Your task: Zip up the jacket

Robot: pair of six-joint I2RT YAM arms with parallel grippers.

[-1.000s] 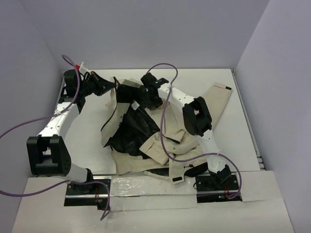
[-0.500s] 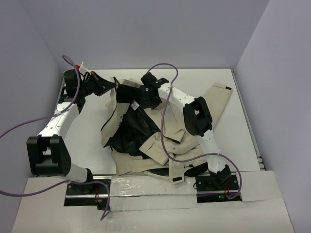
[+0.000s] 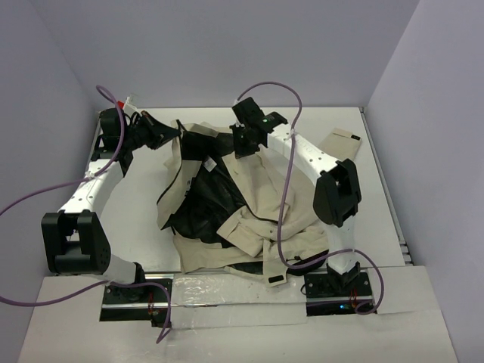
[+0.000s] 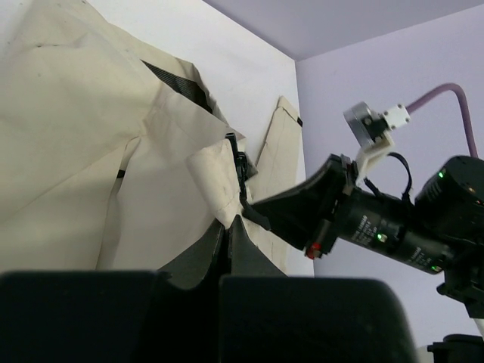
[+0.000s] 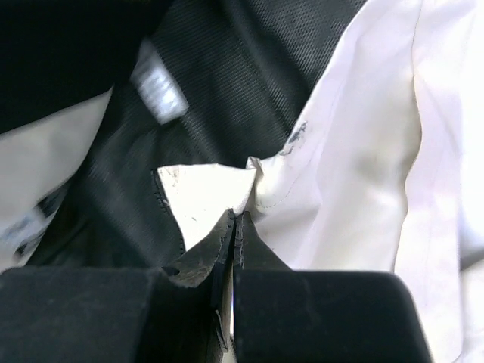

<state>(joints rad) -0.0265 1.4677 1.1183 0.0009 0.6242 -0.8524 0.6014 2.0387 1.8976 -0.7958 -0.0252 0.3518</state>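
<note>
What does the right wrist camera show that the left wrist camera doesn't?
Only the right wrist view: the small white label, blurred, on a wide stretch of black lining. Only the left wrist view: the white table, the purple wall, and the right arm with its purple cable. Both: the right fingers and the left fingers, each shut on a fold of the beige jacket.

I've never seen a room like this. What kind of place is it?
Probably a robot lab's test booth. Plain lilac walls box in a white table, a left arm and a right arm with purple cables are bolted at its edge, and a beige jacket lies there.
</note>
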